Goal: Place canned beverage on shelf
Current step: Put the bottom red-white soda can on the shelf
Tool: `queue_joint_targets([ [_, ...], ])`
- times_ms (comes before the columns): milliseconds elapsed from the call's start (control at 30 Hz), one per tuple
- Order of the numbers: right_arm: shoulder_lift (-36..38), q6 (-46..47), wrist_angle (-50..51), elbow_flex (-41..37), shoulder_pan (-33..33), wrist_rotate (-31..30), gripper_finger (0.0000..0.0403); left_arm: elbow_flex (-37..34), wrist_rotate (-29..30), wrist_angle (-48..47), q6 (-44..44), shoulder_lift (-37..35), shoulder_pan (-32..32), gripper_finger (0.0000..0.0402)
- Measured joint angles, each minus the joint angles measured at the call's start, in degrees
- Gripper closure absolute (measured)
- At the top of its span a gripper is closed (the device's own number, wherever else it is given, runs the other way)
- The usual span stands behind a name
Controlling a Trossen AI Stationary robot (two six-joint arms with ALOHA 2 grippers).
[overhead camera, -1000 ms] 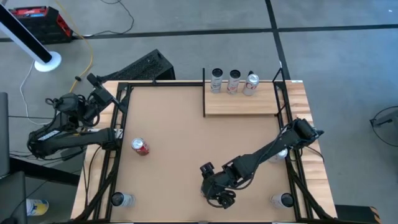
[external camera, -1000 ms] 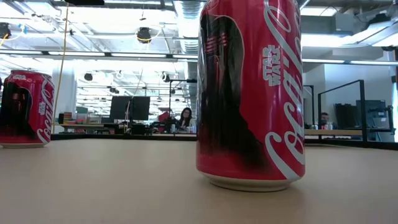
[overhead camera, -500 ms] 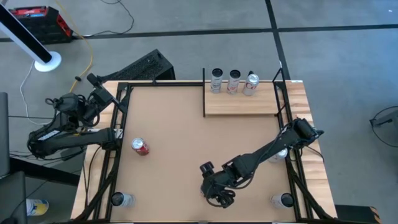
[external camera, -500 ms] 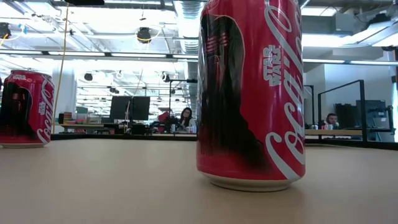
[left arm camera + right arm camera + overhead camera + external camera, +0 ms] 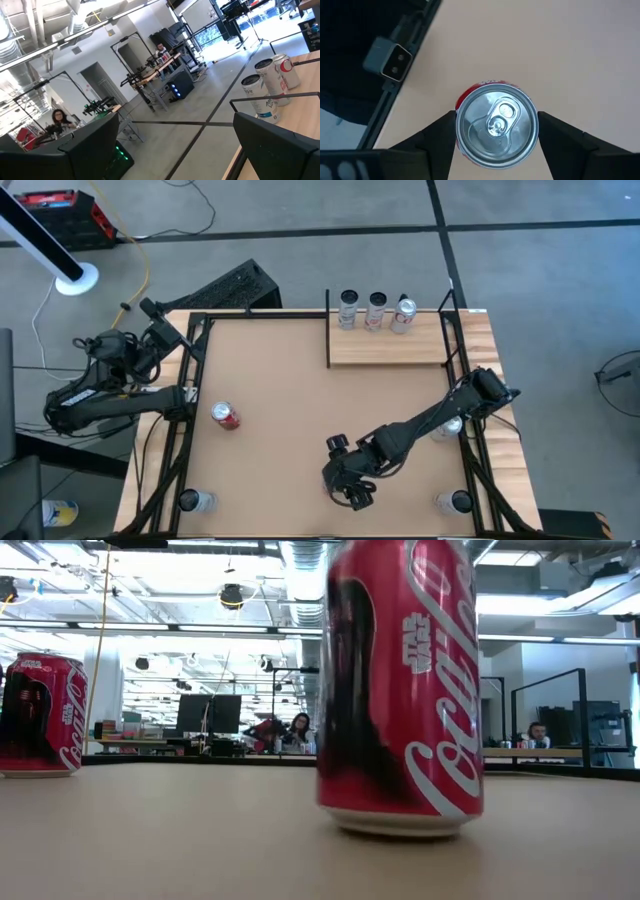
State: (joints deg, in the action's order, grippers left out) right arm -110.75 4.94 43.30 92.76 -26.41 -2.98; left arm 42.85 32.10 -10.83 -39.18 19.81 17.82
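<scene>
A red cola can (image 5: 497, 125) stands upright near the table's front edge and fills the low view (image 5: 400, 690). My right gripper (image 5: 350, 491) is above it, pointing down, and hides it in the high view. A second red can (image 5: 225, 415) stands on its base on the table's left part. The pale wood shelf (image 5: 390, 348) is at the far right, and three cans (image 5: 376, 310) stand along its far edge. My left gripper (image 5: 175, 167) is open and empty beyond the table's left edge (image 5: 160, 330). My right gripper pinches the can between its two fingers, one finger (image 5: 437, 135) on each of two opposite sides of the can's upper wall (image 5: 457, 120), just under the rim. The fingers come from above, pointing down. The can stays upright; I cannot tell whether its base (image 5: 400, 825) rests on the table.
More cans stand at the front left corner (image 5: 195, 500), the front right corner (image 5: 455, 502) and by the right rail (image 5: 447, 428). A black frame (image 5: 190, 410) runs along the table's sides. Open tabletop lies between the held can and the shelf.
My right gripper has moved a little toward the table's far edge. The red can in it has turned about its upright axis, its lettering swinging round, and has shifted slightly away from the front edge while staying upright.
</scene>
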Motion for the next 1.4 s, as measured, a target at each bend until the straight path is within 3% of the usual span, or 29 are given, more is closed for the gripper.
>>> queue_joint_targets([
  [267,2.6,1.3,5.3,-0.4,1.5,-5.6,0.0133,0.0,0.0,0.0,0.0,0.0,0.0,0.0022],
  [467,7.7,4.8,14.6,-0.5,1.4,-11.9,0.0133,0.0,0.0,0.0,0.0,0.0,0.0,0.0022],
  [600,11.2,6.1,19.9,-0.9,1.4,-12.8,0.0133,0.0,0.0,0.0,0.0,0.0,0.0,0.0022],
  [867,28.1,12.0,20.2,-15.8,4.5,-15.1,0.0133,0.0,0.0,0.0,0.0,0.0,0.0,0.0022],
  [1133,46.7,11.8,21.2,-28.7,18.2,-17.3,0.0133,0.0,0.0,0.0,0.0,0.0,0.0,0.0022],
  [1400,52.4,4.5,21.9,-29.0,36.1,-18.3,0.0133,0.0,0.0,0.0,0.0,0.0,0.0,0.0022],
])
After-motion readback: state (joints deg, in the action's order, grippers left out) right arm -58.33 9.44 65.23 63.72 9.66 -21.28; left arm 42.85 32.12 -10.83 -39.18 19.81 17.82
